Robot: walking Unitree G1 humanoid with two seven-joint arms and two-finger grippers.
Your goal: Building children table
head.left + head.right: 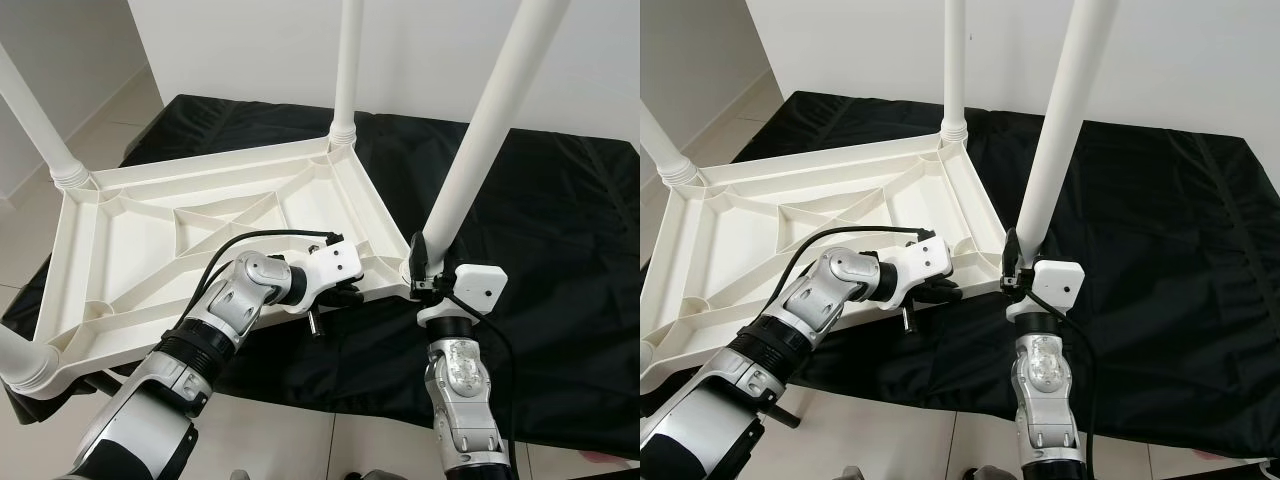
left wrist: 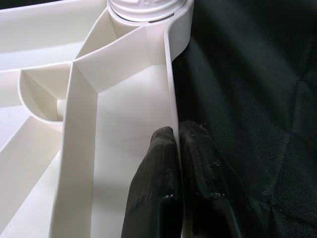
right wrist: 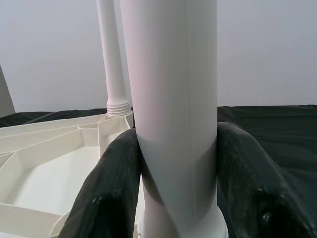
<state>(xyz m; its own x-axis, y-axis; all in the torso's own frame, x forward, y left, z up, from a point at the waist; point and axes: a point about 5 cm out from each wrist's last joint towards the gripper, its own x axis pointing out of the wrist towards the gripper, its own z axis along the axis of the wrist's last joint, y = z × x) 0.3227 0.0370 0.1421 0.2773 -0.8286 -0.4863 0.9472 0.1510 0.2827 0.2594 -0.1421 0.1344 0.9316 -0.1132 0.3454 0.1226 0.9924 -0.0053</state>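
R gripper [image 3: 176,198] is clamped on the near table leg [image 3: 171,99], one black finger [image 3: 111,193] on each side of the white tube, just above its base. L gripper [image 2: 177,163] is pinched shut on the tabletop's edge wall [image 2: 171,94], one finger inside the rim, other outside over the black cloth [image 2: 247,89].

Wrist views give the contact: R wrist cam shows the leg squeezed btwn the pads w/ the far leg [image 3: 113,59] behind; L wrist cam shows the thin rim btwn the fingertips and a leg socket ahead. Head views give the layout: upside-down white tabletop [image 1: 180,240] lies on the cloth, ribs up, legs standing at its corners.

R arm [image 1: 462,400] rises near vertical to the leg. L arm [image 1: 215,330] reaches forward, wrist bent toward the rim, just beside the R gripper's corner.
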